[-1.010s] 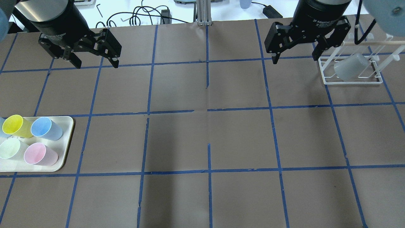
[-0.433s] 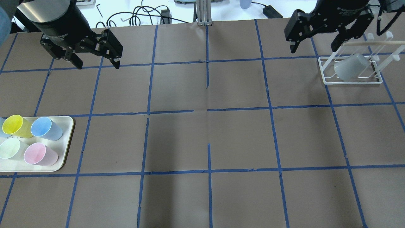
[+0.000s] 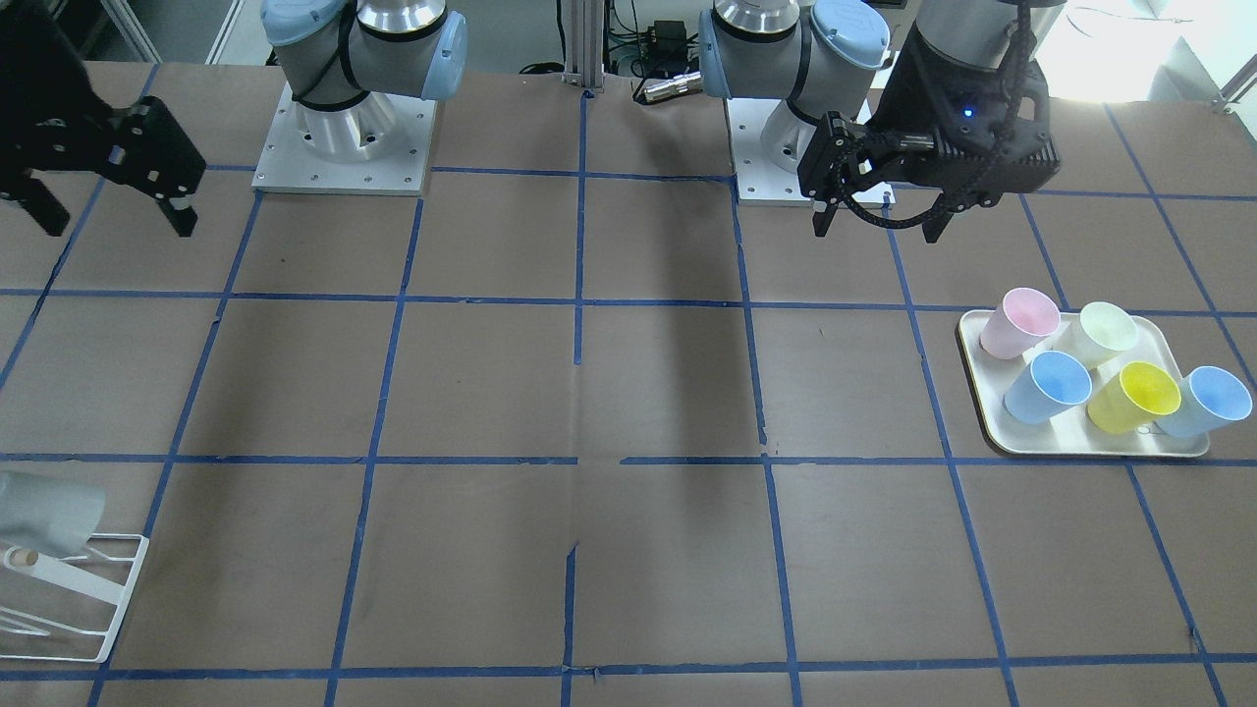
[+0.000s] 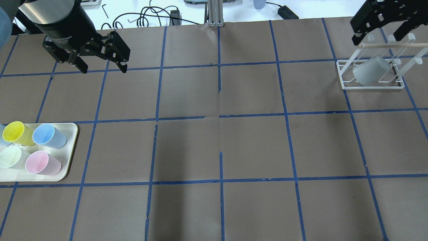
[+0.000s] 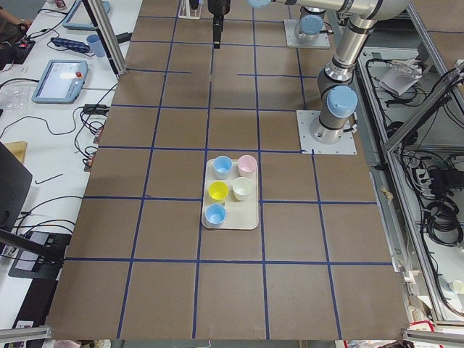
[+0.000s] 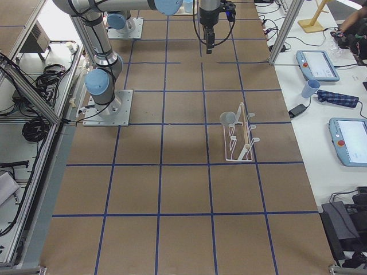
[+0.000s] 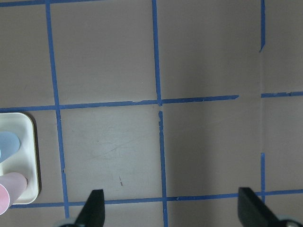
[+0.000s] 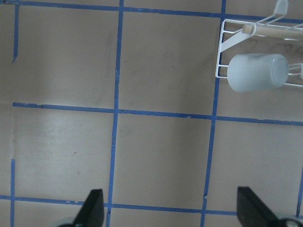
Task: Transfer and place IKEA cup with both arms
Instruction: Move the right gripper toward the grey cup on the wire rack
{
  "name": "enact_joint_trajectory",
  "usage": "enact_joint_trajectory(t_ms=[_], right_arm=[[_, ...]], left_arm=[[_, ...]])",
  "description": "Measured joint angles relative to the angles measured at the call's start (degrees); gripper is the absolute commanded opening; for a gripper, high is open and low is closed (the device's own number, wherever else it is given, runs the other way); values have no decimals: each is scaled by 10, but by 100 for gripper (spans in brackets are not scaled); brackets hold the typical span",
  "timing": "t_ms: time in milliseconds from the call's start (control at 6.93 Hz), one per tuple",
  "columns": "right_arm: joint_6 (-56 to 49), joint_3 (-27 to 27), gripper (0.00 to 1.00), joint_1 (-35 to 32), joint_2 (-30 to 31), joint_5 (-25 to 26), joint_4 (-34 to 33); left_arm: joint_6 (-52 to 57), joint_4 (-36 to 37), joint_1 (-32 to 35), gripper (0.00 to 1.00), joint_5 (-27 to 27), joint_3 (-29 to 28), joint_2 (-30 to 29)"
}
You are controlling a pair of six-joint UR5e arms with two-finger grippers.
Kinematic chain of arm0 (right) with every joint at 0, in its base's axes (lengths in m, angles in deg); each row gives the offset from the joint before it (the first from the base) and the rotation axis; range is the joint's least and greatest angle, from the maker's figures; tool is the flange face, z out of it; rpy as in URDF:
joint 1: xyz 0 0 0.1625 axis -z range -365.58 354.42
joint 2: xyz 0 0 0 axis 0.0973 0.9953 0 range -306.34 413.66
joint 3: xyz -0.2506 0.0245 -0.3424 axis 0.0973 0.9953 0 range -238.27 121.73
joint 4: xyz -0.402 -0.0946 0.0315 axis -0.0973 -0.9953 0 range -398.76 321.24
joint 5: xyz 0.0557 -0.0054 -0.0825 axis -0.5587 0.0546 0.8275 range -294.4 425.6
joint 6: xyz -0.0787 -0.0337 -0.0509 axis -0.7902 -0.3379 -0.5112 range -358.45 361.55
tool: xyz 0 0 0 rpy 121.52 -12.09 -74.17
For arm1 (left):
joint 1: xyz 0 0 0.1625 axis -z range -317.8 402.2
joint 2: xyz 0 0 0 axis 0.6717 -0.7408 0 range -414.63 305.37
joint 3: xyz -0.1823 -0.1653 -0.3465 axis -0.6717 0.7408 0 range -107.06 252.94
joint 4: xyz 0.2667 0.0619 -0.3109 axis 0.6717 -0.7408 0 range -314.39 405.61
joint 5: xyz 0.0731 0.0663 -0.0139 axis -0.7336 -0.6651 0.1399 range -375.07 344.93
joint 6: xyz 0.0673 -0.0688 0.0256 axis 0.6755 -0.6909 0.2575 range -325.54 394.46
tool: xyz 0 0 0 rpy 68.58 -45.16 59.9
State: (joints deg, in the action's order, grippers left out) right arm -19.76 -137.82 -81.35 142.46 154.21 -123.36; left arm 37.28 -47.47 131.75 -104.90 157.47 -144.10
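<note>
The IKEA cup [image 4: 369,71] is a pale grey-white tumbler that lies tilted on a white wire rack [image 4: 372,87] at the far right of the table. It also shows in the right wrist view [image 8: 258,72] and at the front-facing view's left edge [image 3: 44,511]. My right gripper [image 4: 376,40] is open and empty, high above the table just beyond the rack; it also shows in the front-facing view [image 3: 113,224]. My left gripper [image 4: 103,69] is open and empty over the far left of the table, and shows in the front-facing view [image 3: 877,234].
A cream tray [image 4: 68,150] at the left edge holds yellow, light blue, pale green and pink cups. A wooden bar [image 4: 388,45] runs along the rack's top. Cables and a power brick lie beyond the table's far edge.
My right gripper has moved right and farther back, from left of the rack to above its far side. My left gripper has stayed almost still. The cup has not moved.
</note>
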Motion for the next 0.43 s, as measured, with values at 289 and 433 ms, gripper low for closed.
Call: enact_joint_trajectory(t_ms=[289, 433], right_arm=[[-138, -2, 100, 59, -3, -3, -3], [-209, -3, 100, 84, -14, -7, -11]], left_arm=[[0, 0, 0, 100, 0, 1, 0], [0, 0, 0, 100, 0, 1, 0]])
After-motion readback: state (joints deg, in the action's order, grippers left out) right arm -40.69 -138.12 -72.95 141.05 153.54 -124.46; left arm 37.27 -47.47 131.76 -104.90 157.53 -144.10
